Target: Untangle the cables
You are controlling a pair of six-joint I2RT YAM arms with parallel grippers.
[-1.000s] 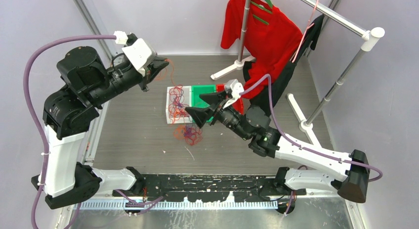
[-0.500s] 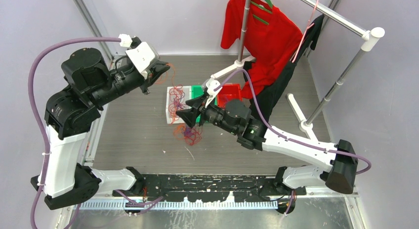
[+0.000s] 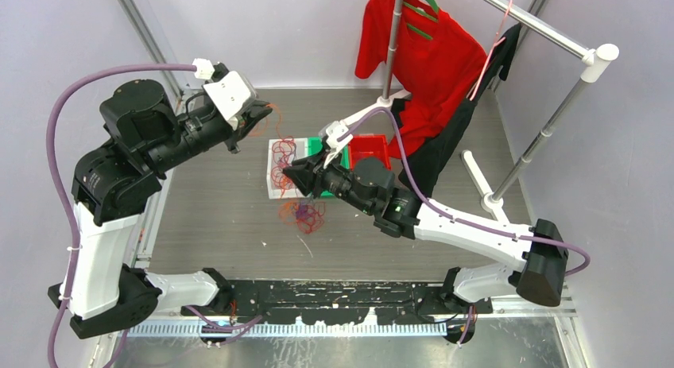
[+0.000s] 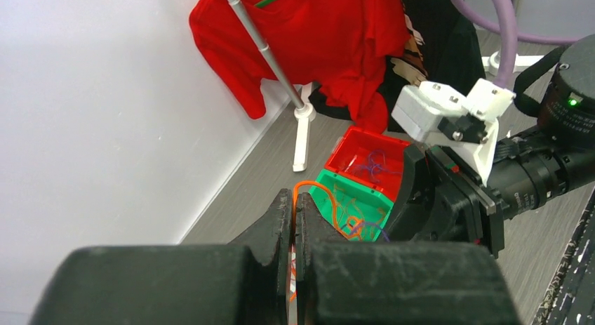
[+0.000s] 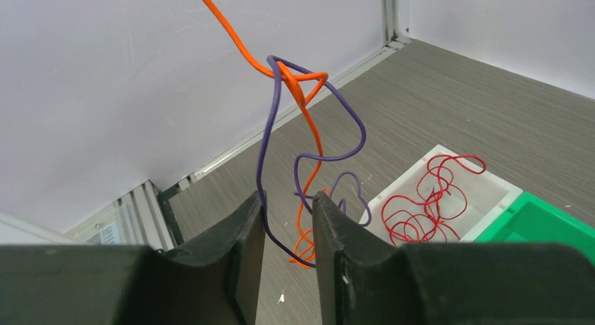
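**Grey table, plain walls, and one knot strung in the air between two claws**

The grey table (image 3: pixel 214 209) carries a white bin (image 5: pixel 491 191) holding red cables (image 5: pixel 428 199), with a green bin (image 5: pixel 554 220) touching it. A loose tangle (image 3: pixel 302 215) lies on the table just in front of the bins.

The left gripper (image 4: pixel 293 199) is clamped tight on an orange cable (image 5: pixel 231 34), held up and off to the left of the bins. That cable slants down to the right gripper (image 5: pixel 288 206), and just above it the orange is knotted with a purple cable (image 5: pixel 263 142).

The right gripper's jaws stand partly apart with a plain gap between them. Purple and orange strands both hang through the gap, and the purple brushes one finger (image 5: pixel 245 234). Nothing is pinched yet.

The step in hand looks like parting purple from orange, with the right claw taking hold below the knot. The next move calls for closing on the purple strand alone, then drawing it away from the left claw so the loop slides free. Catching both strands would likely only pull the knot tighter.
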